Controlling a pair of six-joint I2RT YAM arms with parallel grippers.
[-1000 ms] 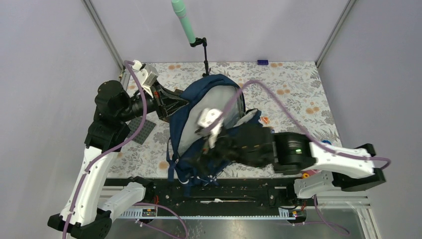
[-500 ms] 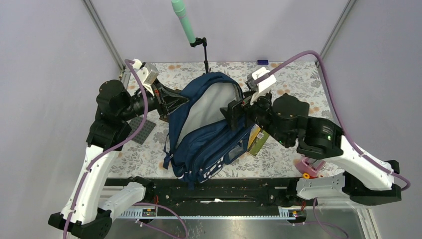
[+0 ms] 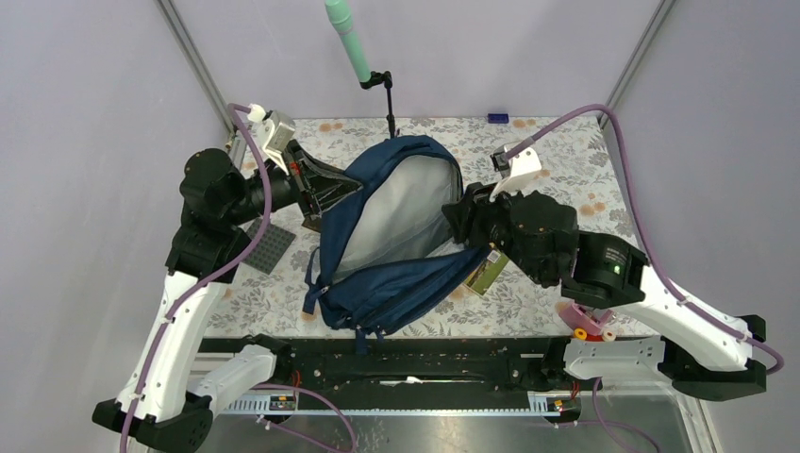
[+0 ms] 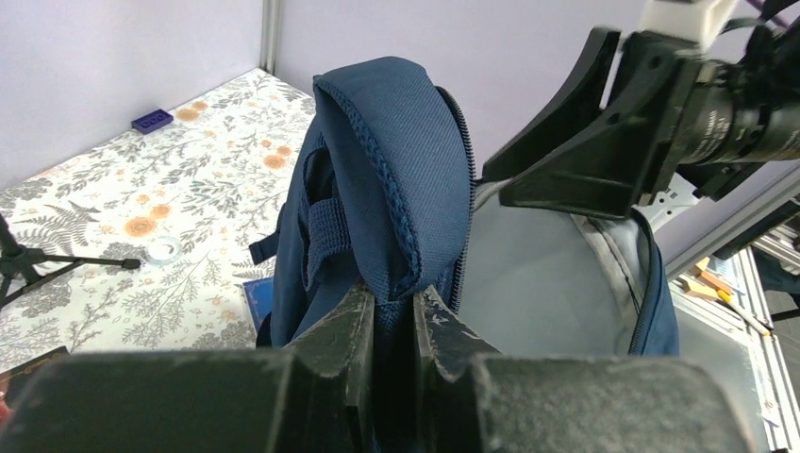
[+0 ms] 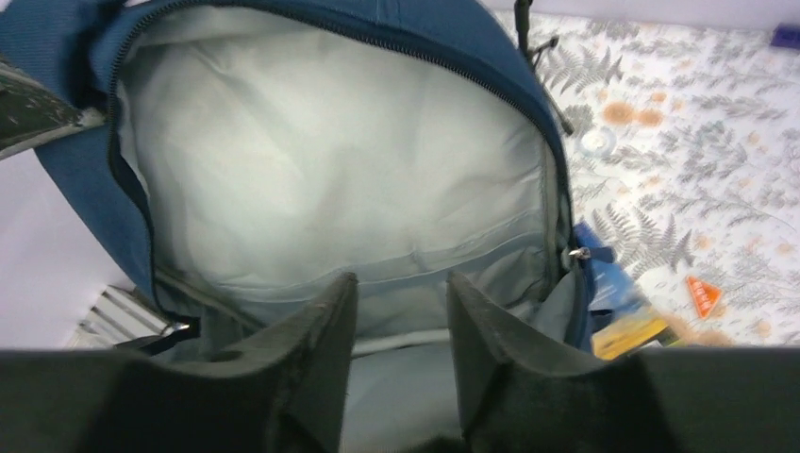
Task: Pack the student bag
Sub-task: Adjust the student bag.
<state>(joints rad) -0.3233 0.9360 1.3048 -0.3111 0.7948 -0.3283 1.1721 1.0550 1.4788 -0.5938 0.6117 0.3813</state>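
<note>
Two arms, one bag (image 3: 396, 283), lying mid-table with its mouth gaping. Nearest, something pink (image 3: 587, 321) sits by the right base, and a booklet (image 3: 488, 271) pokes out from under the bag. The right gripper (image 5: 401, 283) hangs over the grey lining, jaws apart, nothing in them. The left gripper (image 4: 412, 302) is clamped on the top rim. My tip: hold that rim high and taut so whatever gets fetched drops straight in without snagging the zip.

The bag (image 3: 387, 278) lies mid-table between my left gripper (image 3: 335, 192) and right gripper (image 3: 455, 213); a booklet (image 3: 488, 271) sits just right.
</note>
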